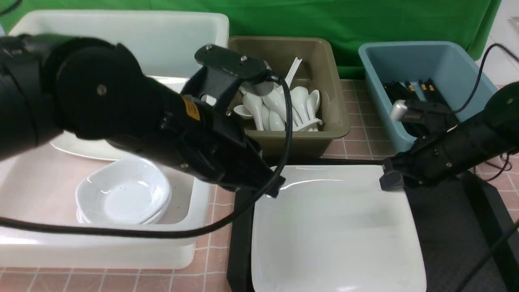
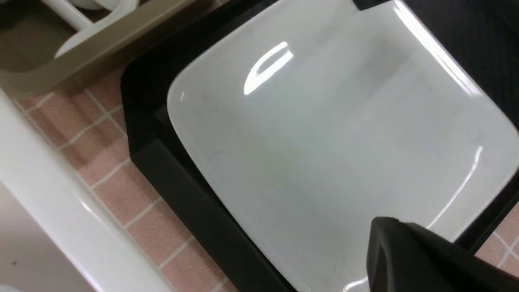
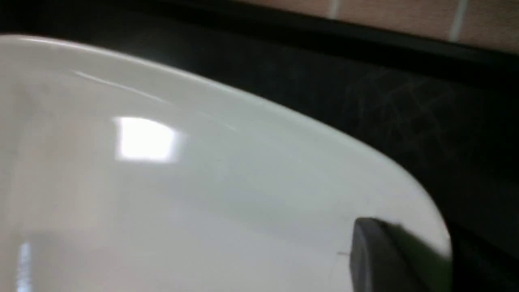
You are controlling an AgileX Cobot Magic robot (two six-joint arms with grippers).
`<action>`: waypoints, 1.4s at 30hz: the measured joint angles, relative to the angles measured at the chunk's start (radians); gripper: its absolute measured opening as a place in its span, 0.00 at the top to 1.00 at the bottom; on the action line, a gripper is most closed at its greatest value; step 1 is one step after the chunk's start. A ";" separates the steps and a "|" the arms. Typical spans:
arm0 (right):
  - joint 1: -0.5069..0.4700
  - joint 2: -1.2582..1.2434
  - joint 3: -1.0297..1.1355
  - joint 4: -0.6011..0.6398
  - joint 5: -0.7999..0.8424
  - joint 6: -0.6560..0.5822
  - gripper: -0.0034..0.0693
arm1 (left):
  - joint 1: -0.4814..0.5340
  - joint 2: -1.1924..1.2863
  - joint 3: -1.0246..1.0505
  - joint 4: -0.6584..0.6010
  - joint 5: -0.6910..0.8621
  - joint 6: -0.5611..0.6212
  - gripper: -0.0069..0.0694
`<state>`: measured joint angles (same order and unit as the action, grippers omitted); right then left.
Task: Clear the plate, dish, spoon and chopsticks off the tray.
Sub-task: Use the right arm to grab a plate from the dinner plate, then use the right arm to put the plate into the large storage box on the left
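Note:
The large white square plate (image 1: 336, 227) (image 2: 324, 142) (image 3: 182, 194) lies on the black tray (image 1: 446, 227) (image 2: 170, 178), filling its left part. My left gripper (image 1: 272, 190) is shut high above the plate; in the left wrist view one finger (image 2: 405, 251) shows over the plate. My right gripper (image 1: 390, 181) is at the far right corner. One of its fingers (image 3: 377, 251) lies on top of the rim there, and the other is hidden. Small dishes (image 1: 123, 196) are stacked in the white tub. Spoons (image 1: 284, 109) fill the olive tub, and chopsticks (image 1: 409, 91) lie in the blue one.
The white tub (image 1: 101, 251) stands left of the tray and also holds another large plate (image 1: 89, 150). The olive tub (image 1: 336, 101) and blue tub (image 1: 405, 52) stand behind the tray. A green cloth hangs at the back. Cables trail from both arms.

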<state>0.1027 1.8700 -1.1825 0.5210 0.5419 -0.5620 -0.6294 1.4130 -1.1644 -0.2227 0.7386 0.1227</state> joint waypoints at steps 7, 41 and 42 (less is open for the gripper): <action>0.004 -0.248 -0.014 -0.002 0.125 0.000 0.85 | 0.090 -0.059 -0.108 0.082 0.086 -0.072 0.91; 0.381 0.206 -0.977 0.160 -0.086 0.210 0.85 | 0.827 -0.194 -0.138 -0.039 0.186 0.070 0.91; 0.418 0.250 -1.001 0.161 -0.135 0.210 0.85 | 0.827 -0.194 -0.138 -0.040 0.186 0.079 0.91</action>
<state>0.5211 2.1199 -2.1832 0.6819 0.4065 -0.3522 0.1976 1.2193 -1.3029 -0.2630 0.9242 0.2022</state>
